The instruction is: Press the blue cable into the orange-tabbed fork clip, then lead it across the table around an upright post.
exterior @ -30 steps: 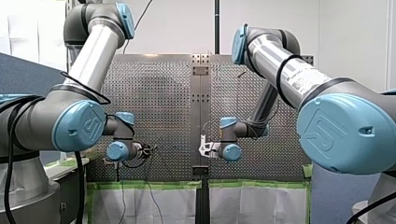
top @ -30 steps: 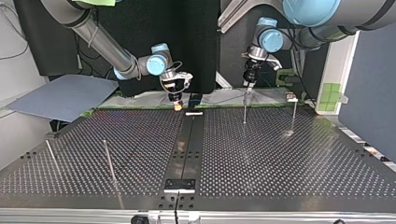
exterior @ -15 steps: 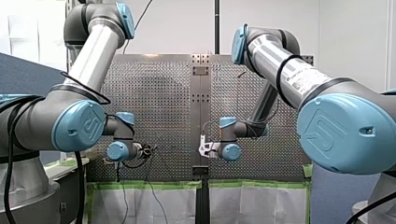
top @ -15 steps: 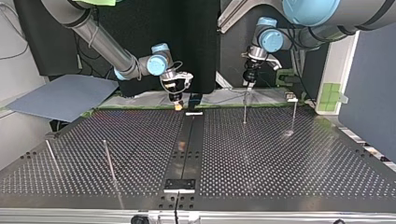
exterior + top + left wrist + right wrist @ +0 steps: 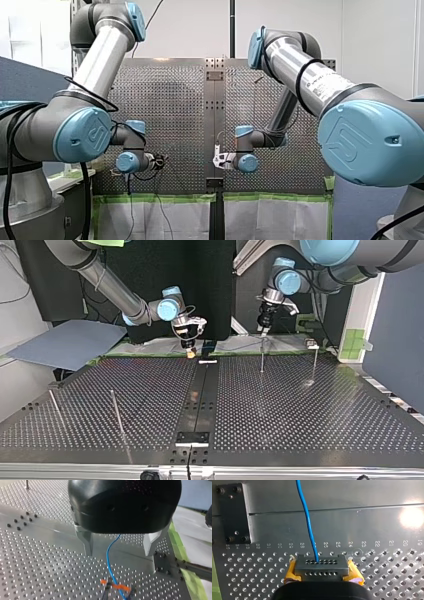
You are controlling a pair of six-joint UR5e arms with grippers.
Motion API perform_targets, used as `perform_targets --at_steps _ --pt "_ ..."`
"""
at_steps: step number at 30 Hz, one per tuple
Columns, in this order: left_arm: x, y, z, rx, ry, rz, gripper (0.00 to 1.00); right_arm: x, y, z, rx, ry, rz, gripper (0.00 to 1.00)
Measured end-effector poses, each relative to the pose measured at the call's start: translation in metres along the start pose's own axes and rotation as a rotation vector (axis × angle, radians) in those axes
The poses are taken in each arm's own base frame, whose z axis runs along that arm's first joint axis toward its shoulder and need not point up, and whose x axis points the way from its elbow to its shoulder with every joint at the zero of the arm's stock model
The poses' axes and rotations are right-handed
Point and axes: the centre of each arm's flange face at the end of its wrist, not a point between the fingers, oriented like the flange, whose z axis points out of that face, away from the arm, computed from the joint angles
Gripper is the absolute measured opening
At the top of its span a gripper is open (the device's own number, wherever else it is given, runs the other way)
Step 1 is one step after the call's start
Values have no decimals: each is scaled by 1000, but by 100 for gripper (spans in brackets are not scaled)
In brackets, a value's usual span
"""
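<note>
Left gripper (image 5: pixel 118 553) straddles blue cable (image 5: pixel 107 555), fingers apart.

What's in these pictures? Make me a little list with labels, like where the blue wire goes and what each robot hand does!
Blue cable: runs between the left gripper's fingers to the clip
Fork clip: orange tabs, cable crossing it
Left gripper: open, clip ahead of it
Right gripper: yellow pads, shut on the cable
Upright posts: four on the table

Silver perforated table (image 5: pixel 300 410), blue cable (image 5: pixel 308 517), orange-tabbed clip (image 5: pixel 120 587), yellow-padded right hand (image 5: pixel 321 567)
</note>
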Motion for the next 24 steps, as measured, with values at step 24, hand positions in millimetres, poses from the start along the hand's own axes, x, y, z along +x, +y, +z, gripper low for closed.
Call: perform_targets --at_steps 24 --pt "-2 -79 23 47 -53 -40 100 -1 4 0 -7 -6 1 0"
